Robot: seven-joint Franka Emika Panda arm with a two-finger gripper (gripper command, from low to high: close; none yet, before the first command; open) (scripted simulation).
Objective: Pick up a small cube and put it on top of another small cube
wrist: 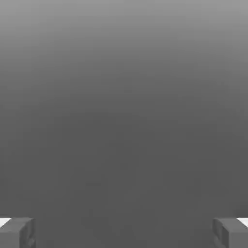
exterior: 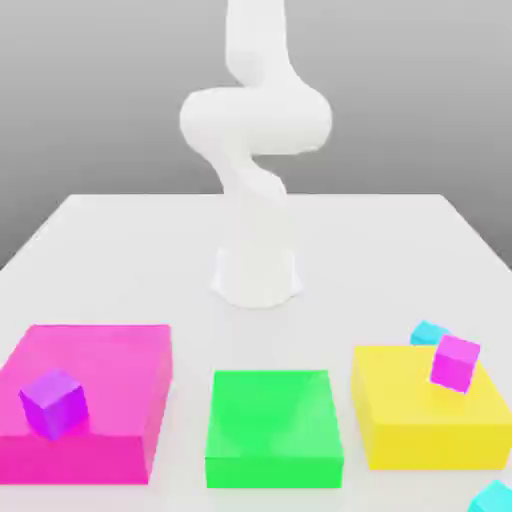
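A small cyan cube [exterior: 429, 332] rests on the white table just behind the yellow block [exterior: 425, 425], at the exterior view's right. Another small cyan cube [exterior: 495, 497] lies at the table's near right corner, cut off by the picture's edge. The white arm [exterior: 255, 130] rises from its base [exterior: 257, 275] at the table's middle and bends upward out of the picture. In the hand view my gripper [wrist: 124, 232] stands open, its two grey fingertips [wrist: 17, 232] far apart, with nothing between them and plain grey background beyond.
Three big flat blocks line the near side: pink [exterior: 110, 400], green [exterior: 273, 427] and yellow. A purple cube [exterior: 55, 403] sits on the pink block. A magenta cube [exterior: 455, 362] stands tilted on the yellow one.
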